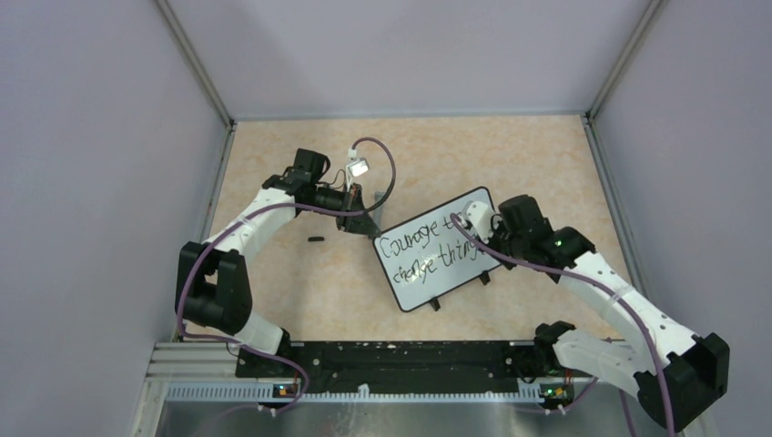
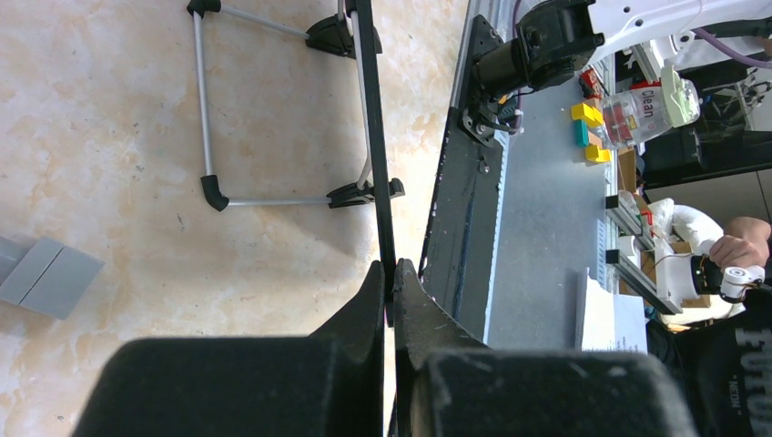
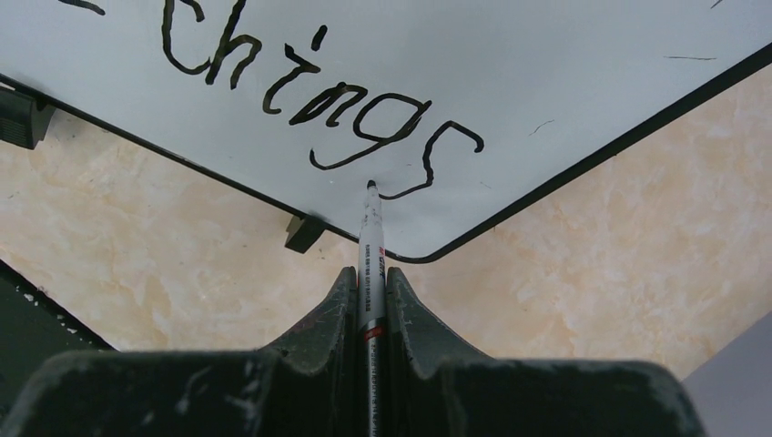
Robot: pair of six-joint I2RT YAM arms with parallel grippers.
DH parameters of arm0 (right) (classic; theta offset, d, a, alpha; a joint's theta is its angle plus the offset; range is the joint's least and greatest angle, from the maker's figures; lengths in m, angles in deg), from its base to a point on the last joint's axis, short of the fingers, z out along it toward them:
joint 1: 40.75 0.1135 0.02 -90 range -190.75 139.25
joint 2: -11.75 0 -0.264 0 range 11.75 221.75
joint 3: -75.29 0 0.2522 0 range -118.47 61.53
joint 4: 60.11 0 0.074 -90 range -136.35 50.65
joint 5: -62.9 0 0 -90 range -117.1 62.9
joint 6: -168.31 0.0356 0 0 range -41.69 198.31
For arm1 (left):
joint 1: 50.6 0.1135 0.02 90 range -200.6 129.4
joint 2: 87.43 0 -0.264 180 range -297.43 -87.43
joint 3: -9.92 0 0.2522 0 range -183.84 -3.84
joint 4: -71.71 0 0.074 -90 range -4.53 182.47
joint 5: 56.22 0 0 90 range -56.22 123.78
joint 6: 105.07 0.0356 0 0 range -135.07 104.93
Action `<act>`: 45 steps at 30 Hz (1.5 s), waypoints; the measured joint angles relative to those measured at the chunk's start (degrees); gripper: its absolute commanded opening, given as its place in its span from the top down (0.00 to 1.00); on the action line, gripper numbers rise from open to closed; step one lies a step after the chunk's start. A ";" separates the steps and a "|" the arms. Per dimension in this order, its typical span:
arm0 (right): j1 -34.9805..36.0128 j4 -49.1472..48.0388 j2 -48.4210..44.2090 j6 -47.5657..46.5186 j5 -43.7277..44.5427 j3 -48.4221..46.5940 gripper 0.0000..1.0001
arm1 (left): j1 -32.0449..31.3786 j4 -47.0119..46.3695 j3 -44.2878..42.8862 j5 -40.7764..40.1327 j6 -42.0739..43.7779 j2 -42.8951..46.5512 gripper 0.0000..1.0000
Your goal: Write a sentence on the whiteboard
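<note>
My left gripper [image 2: 391,273] is shut tight on the whiteboard [image 2: 371,137]. In my left wrist view the board runs away from the fingers edge-on, as a thin black strip, with its metal wire stand [image 2: 205,100] and black feet off to one side over the table [image 2: 118,182]. From above, that gripper [image 1: 358,218] sits at the board's far-left corner. The whiteboard [image 1: 428,289] stands on the beige table [image 1: 300,291] a little right of the middle, turned on a diagonal between my two arms. My right gripper [image 3: 370,278] is closed almost all the way, the two fingers pinching the white barrel of a marker [image 3: 371,228] that sticks straight out ahead of them. Its black tip touches the white surface of the board [image 3: 546,55] just under the tail of the last "s", close to the board's rounded corner and the small black foot [image 3: 305,232] below the rim. The sentence [image 3: 346,100] shows here only as the word "things". In the top view the sentence [image 1: 423,248] runs in two black handwritten lines, "Courage t" over "change thing", and my right gripper [image 1: 473,218] and wrist cover the ends of both lines. A small dark object [image 1: 316,238] lies alone on the table left of the board, well apart from it. It may be the marker's cap, but it is too small to tell.
</note>
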 measured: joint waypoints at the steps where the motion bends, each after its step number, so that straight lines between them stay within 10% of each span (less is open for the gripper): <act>1: -0.02 -0.20 -0.15 0.11 -0.02 0.00 1.00 | 0.00 0.00 0.00 0.00 0.00 0.00 1.00; 45: 0.00 -2.34 -0.15 -0.66 7.43 0.04 1.00 | 0.00 0.20 -0.02 -0.02 0.00 0.00 1.00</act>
